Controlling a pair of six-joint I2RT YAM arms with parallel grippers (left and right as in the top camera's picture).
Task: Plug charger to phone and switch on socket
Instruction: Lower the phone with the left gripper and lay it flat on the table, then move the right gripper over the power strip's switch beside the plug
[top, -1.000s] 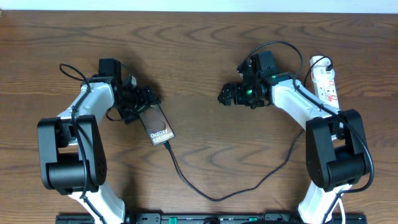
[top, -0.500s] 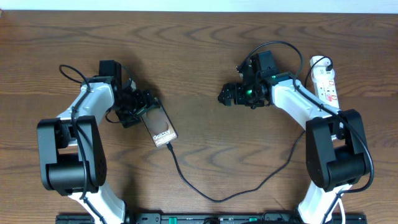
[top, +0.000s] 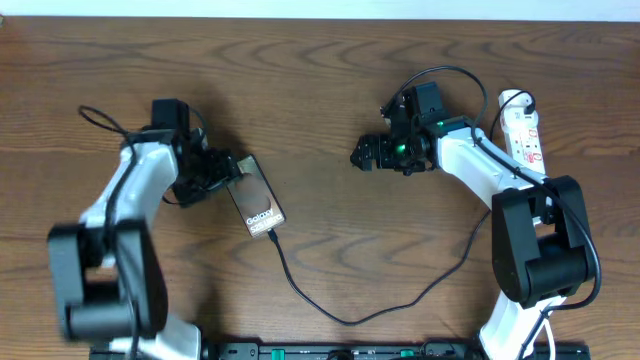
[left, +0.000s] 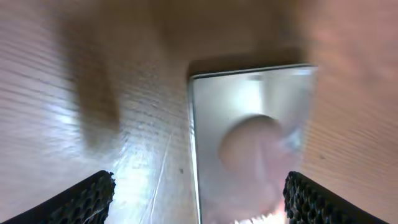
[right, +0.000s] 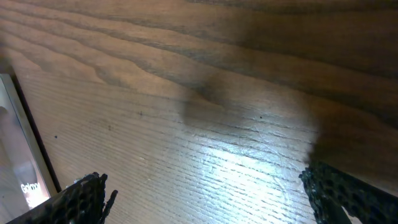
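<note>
Phone (top: 257, 203) lay left of tabletop centre; judged stiff, slick; take across long edges. Left gripper (top: 232, 170), right gripper (top: 360, 155): both gaped empty.

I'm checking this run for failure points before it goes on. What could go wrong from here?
1. The open left gripper sits at the phone's far end and its arm is motion-blurred. A nudge could slide the phone and tug the charger where its tip meets the near edge.
2. The socket lies beyond the right arm, away from the open right gripper. Swinging over to its switch might snag the charger's slack beside that arm.
</note>
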